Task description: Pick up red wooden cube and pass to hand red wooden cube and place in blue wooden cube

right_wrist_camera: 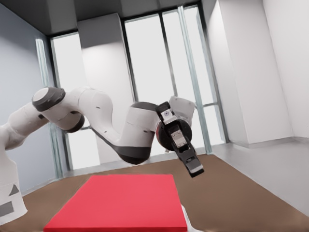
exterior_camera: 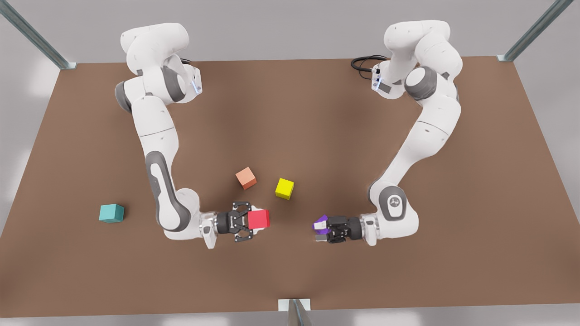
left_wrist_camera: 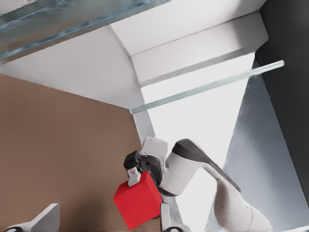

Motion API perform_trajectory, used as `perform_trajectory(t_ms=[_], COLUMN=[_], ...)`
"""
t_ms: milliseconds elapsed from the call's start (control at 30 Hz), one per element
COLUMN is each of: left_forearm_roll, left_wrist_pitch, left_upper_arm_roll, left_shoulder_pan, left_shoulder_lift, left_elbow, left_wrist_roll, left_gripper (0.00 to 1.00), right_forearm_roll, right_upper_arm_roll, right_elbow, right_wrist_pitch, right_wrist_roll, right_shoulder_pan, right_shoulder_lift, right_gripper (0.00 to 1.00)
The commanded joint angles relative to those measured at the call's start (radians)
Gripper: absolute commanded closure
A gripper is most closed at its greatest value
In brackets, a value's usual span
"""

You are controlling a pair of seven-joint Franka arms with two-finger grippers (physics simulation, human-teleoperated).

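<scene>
The red wooden cube [exterior_camera: 260,218] is held off the table by my right gripper [exterior_camera: 254,221], shut on it, on the arm at the front view's left. Up close in the right wrist view the cube [right_wrist_camera: 120,205] fills the lower part. My left gripper [exterior_camera: 320,231] is open on the arm at the front view's right, facing the cube across a short gap; it appears farther off as well [right_wrist_camera: 193,169]. The left wrist view shows the red cube [left_wrist_camera: 137,203] gripped by the other arm. The blue wooden cube [exterior_camera: 111,213] rests on the table far to the front view's left.
A salmon-orange cube [exterior_camera: 246,177] and a yellow cube [exterior_camera: 284,188] lie on the brown table [exterior_camera: 290,280] just behind the two grippers. A purple cube [exterior_camera: 320,222] peeks out beside the left gripper. Both arm bases stand at the table's far edge.
</scene>
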Motion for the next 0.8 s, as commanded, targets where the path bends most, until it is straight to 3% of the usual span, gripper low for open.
perform_trajectory(t_ms=[0,33,67,133,200,233,267,300,333,367,500,667,767], left_forearm_roll=[0.829,1.155,1.295,1.447,1.444,1.377,1.14,1.031,1.025,1.025,0.936,0.904,0.907], left_wrist_pitch=[-0.574,-0.88,-1.069,-1.132,-1.166,-1.07,-0.837,-0.724,-0.794,-0.799,-0.937,-0.942,-0.957], left_upper_arm_roll=[-0.013,-0.031,-0.031,-0.031,-0.046,0.031,0.331,0.474,0.469,0.467,0.461,0.464,0.467], left_shoulder_pan=[0.064,0.017,-0.037,-0.033,0.009,0.041,-0.079,-0.154,-0.152,-0.161,-0.161,-0.131,-0.129], left_shoulder_lift=[-0.128,-0.241,-0.355,-0.433,-0.494,-0.615,-0.86,-0.99,-0.965,-0.965,-0.969,-0.964,-0.95], left_elbow=[0.047,0.073,0.077,0.079,0.096,0.017,-0.271,-0.458,-0.432,-0.428,-0.389,-0.352,-0.351], left_wrist_roll=[-0.41,-0.531,-0.687,-0.826,-0.826,-0.794,-0.781,-0.78,-0.786,-0.806,-0.813,-0.81,-0.804], left_gripper=[0.0,0.0,0.0,0.0,0.0,0.0,0.0,0.0,0.0,0.0,0.0,0.0,0.0], right_forearm_roll=[-0.111,-0.228,-0.381,-0.691,-0.859,-0.94,-1.01,-1.083,-1.116,-1.185,-1.302,-1.299,-1.299], right_upper_arm_roll=[-0.073,-0.155,-0.22,-0.275,-0.384,-0.426,-0.456,-0.534,-0.62,-0.65,-0.702,-0.834,-0.835], right_elbow=[0.016,0.042,0.056,0.057,0.059,0.06,0.06,0.059,0.048,0.043,-0.094,-0.397,-0.498], right_wrist_pitch=[-0.033,-0.039,-0.072,-0.073,-0.061,-0.052,-0.046,-0.032,-0.026,0.005,0.155,0.393,0.517], right_wrist_roll=[-0.004,0.059,0.169,0.382,0.444,0.534,0.597,0.652,0.665,0.668,0.665,0.653,0.646], right_shoulder_pan=[-0.003,-0.007,-0.007,0.0,0.018,0.032,0.038,0.072,0.096,0.099,0.108,0.25,0.254], right_shoulder_lift=[-0.01,-0.039,-0.088,-0.211,-0.217,-0.217,-0.217,-0.217,-0.209,-0.208,-0.209,-0.301,-0.326], right_gripper=[0.51,0.52,0.51,0.51,0.52,0.52,0.52,0.53,0.53,0.53,0.54,0.54,0.54])
